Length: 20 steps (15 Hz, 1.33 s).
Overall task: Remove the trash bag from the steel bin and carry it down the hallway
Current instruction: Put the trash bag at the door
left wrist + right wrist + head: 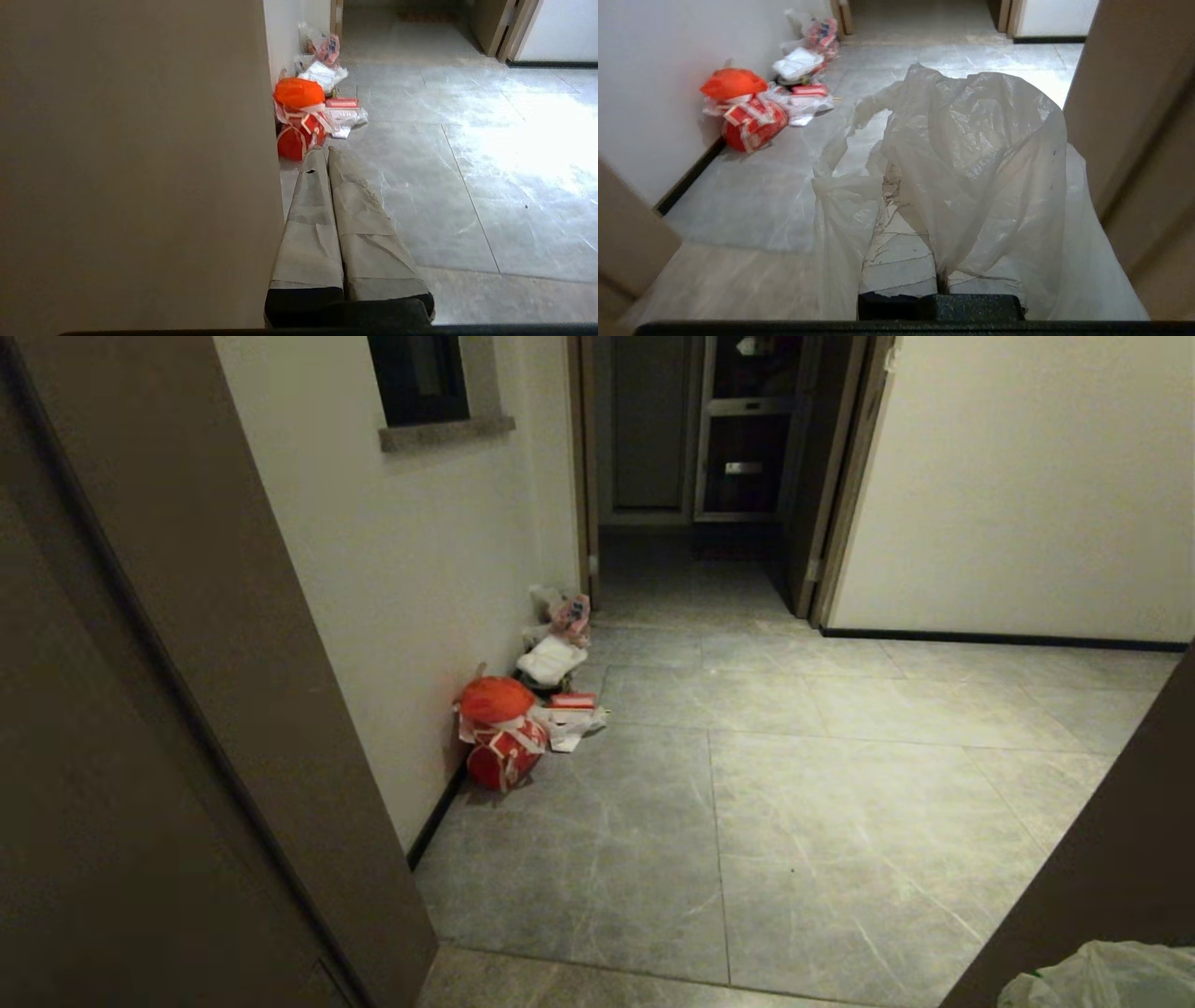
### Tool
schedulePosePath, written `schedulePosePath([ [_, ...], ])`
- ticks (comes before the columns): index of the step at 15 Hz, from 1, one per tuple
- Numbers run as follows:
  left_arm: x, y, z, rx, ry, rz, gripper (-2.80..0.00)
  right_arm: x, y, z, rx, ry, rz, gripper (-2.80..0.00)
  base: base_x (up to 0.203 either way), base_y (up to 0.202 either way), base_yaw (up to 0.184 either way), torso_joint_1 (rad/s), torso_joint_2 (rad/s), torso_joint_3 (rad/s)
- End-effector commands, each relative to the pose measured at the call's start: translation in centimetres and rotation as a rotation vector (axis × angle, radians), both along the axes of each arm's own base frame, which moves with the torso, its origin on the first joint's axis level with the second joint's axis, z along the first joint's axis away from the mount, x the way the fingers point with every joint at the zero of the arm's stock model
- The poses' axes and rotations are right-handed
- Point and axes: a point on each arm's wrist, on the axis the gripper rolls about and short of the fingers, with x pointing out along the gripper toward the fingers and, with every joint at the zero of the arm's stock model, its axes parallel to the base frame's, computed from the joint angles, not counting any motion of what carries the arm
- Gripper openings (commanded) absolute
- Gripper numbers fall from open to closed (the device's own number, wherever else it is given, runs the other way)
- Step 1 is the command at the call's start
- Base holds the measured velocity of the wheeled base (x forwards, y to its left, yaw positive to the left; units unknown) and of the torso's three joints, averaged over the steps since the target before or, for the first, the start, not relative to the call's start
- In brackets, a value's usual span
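A narrow hallway (794, 775) of large grey marbled floor tiles is stretching ahead between plain off-white walls with a dark baseboard, ending at a dim doorway framed in wood. A brown door panel (140, 709) is filling the left side of the head view, and a second brown edge is cutting across its lower right corner.

The thin translucent white plastic trash bag (966, 186) is hanging crumpled and slack in front of the right gripper (941, 284), whose taped fingers are pressed together on the bag's folds, holding it above the floor; a corner of the bag is showing at the lower right of the head view (1102, 980). What the bag is holding cannot be made out through the plastic.

Against the left wall, well apart from the bag, a bulging orange-red bag (499, 733) is sitting on the floor with a white bag with red and blue print (569, 611) farther along and flattened white packaging (551, 661) between them.

The left gripper (328, 154) is pointing toward that pile, its paper-wrapped fingers lying closed side by side on nothing.
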Motion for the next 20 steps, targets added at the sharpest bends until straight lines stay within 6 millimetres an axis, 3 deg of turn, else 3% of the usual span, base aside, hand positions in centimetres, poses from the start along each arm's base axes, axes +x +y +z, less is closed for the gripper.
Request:
schedulePosePath([
  [1,0.0,0.0,0.01,-0.001,-0.001,-0.001,-2.8,0.01,0.0,0.01,0.0,0.001,0.0,-2.8,0.18,-0.06,0.0,-0.002,0.0,-0.002],
  [5,0.01,0.0,-0.03,0.001,0.001,0.0,-2.8,0.01,0.0,-0.01,0.0,0.002,0.001,-2.8,0.029,-0.063,0.007,0.001,0.0,0.001],
  [12,0.0,0.0,0.0,0.004,-0.001,-0.001,-2.8,0.01,0.0,0.01,0.0,0.001,0.0,-2.8,0.0,-0.17,-0.002,0.004,0.0,0.004],
  [20,0.01,0.0,-0.03,0.005,0.001,-0.001,-2.8,0.01,0.0,0.0,0.0,0.003,0.002,-2.8,0.0,0.0,0.0,0.0,0.0,0.0],
])
